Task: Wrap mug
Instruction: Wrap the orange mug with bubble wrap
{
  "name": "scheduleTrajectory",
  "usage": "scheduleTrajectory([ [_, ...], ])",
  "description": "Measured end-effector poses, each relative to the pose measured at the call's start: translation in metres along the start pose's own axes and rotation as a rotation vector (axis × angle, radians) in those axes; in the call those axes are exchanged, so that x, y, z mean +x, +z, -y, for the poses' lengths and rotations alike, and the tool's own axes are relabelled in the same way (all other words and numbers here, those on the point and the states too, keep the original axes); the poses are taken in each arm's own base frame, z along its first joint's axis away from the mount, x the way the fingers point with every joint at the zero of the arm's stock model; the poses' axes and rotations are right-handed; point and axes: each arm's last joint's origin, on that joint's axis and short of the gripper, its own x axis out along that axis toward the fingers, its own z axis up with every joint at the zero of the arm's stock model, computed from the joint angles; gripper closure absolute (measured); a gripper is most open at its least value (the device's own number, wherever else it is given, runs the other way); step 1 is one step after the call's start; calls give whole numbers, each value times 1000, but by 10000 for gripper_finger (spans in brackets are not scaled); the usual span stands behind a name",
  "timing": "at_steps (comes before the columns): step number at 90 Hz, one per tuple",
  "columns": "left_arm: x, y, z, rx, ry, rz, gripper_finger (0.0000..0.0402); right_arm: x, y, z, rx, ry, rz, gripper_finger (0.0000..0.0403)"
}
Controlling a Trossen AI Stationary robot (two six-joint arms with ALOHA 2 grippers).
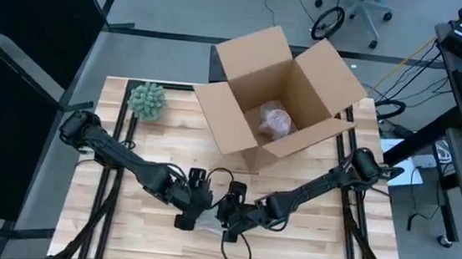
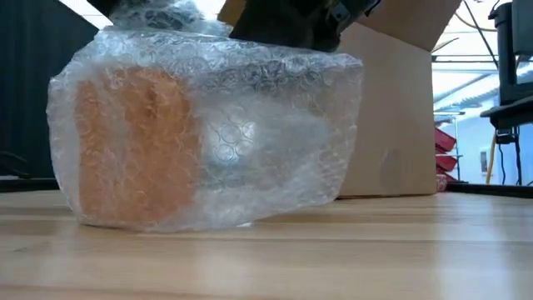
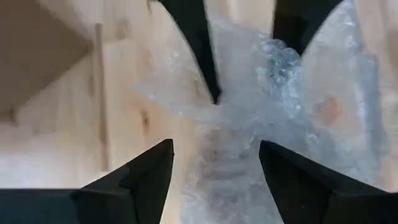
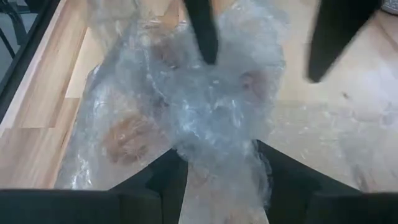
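The mug (image 2: 137,142) is lying near the table's (image 1: 330,247) front edge, already swathed in bubble wrap (image 2: 250,125), while the left gripper (image 1: 193,212) and right gripper (image 1: 229,217) are both straddling the loose wrap with fingers parted, seemingly just tidying ends.

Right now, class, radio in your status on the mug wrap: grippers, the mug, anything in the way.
Left gripper and right gripper both open, low over the bubble-wrapped mug. Mug lies on the table, near edge. Cardboard box behind, apart.
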Motion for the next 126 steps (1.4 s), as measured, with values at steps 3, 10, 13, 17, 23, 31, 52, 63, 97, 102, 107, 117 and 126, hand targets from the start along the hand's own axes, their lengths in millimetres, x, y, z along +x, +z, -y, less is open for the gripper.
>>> scheduleTrajectory([
  [3,-1,1,-1,7,3,6,173,0,0,0,0,0,0,248],
  [10,-3,0,-2,8,4,3,173,0,0,0,2,-1,1,248],
  [13,-3,0,-2,7,4,5,173,0,0,0,7,-1,1,248],
  [17,-5,0,-3,8,5,3,173,0,0,0,19,1,1,248],
  [23,-11,-2,-4,-5,7,-6,173,0,0,0,46,2,1,248],
  [31,-21,-3,-4,-37,4,18,173,0,0,0,72,3,1,247],
  [52,-3,-17,12,-72,-38,56,173,-2,9,-2,81,33,15,247],
  [63,10,-32,21,-109,-66,58,173,-6,21,-4,49,42,40,247],
  [97,19,-39,26,-126,-83,94,173,-9,58,16,66,11,81,204],
  [102,19,-39,26,-125,-83,95,173,-5,56,20,80,17,53,186],
  [107,19,-39,26,-127,-83,93,173,0,53,23,98,29,27,170],
  [117,19,-39,26,-127,-83,94,173,15,45,28,142,30,-12,148],
  [126,20,-40,26,-126,-82,89,173,30,35,28,194,45,-60,146],
])
